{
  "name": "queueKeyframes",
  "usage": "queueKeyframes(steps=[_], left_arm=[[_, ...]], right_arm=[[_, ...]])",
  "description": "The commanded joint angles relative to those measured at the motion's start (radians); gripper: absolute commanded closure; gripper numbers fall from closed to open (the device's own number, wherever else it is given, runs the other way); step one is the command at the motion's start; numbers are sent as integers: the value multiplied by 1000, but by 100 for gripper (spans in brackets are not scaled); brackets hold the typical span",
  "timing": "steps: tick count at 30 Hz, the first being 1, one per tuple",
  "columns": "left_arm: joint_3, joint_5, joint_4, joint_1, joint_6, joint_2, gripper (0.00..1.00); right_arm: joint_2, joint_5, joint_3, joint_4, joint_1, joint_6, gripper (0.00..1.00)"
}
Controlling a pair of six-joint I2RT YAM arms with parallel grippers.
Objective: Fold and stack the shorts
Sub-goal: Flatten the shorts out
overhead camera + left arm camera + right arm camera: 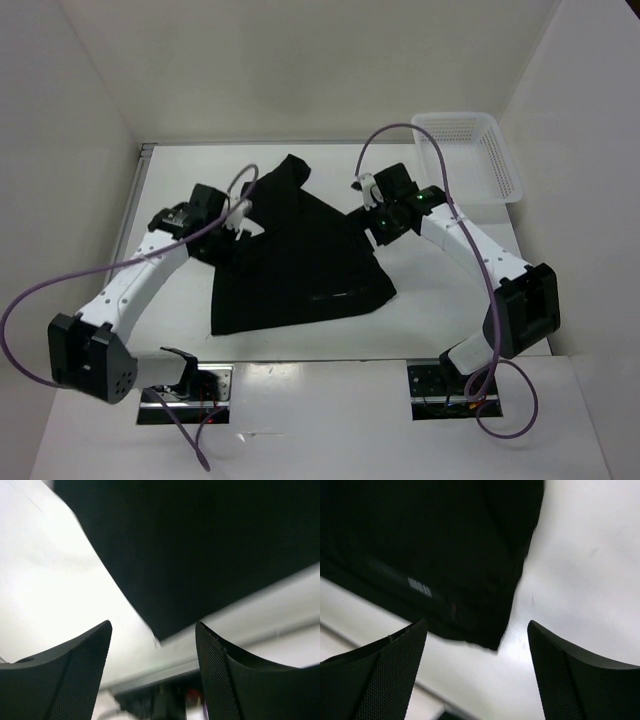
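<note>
- White flat desk (pixel 450 320): carries every item listed; its bare surface gives room for folding.
- Black soft fabric shorts (pixel 290 265): lie flat at the middle of the desk, between the two arms, in a rough triangle with a narrow part reaching toward the far edge. Apparently laid over itself in a first fold that is not yet squared off.
- White plastic mesh basket (pixel 500 168): stands at the far right corner, well apart from the shorts; probably the stacking place.
- Left tool (pixel 154 630): jaws apart, holding nothing, poised over the shorts' left edge and a corner.
- Right tool (pixel 477 625): jaws likewise apart and empty, above the hem corner on the right side.
- Small white logo mark (pixel 420 586): near the hem, facing up.
</note>
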Motion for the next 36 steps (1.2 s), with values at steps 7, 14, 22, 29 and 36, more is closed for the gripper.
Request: queueKeyframes(steps=[7, 14, 22, 29, 36], left_arm=[[454, 129, 351, 235, 2, 531, 25], [776, 241, 340, 284, 2, 839, 24], [807, 229, 369, 275, 2, 983, 21], [834, 218, 390, 257, 2, 1037, 20], [871, 275, 381, 247, 2, 1084, 43]], right_arm=[[170, 81, 134, 487, -2, 237, 37], [314, 160, 124, 603, -62, 318, 66], [429, 175, 153, 622, -89, 318, 54], [499, -47, 184, 631, -62, 302, 43], [508, -72, 143, 631, -53, 317, 53]])
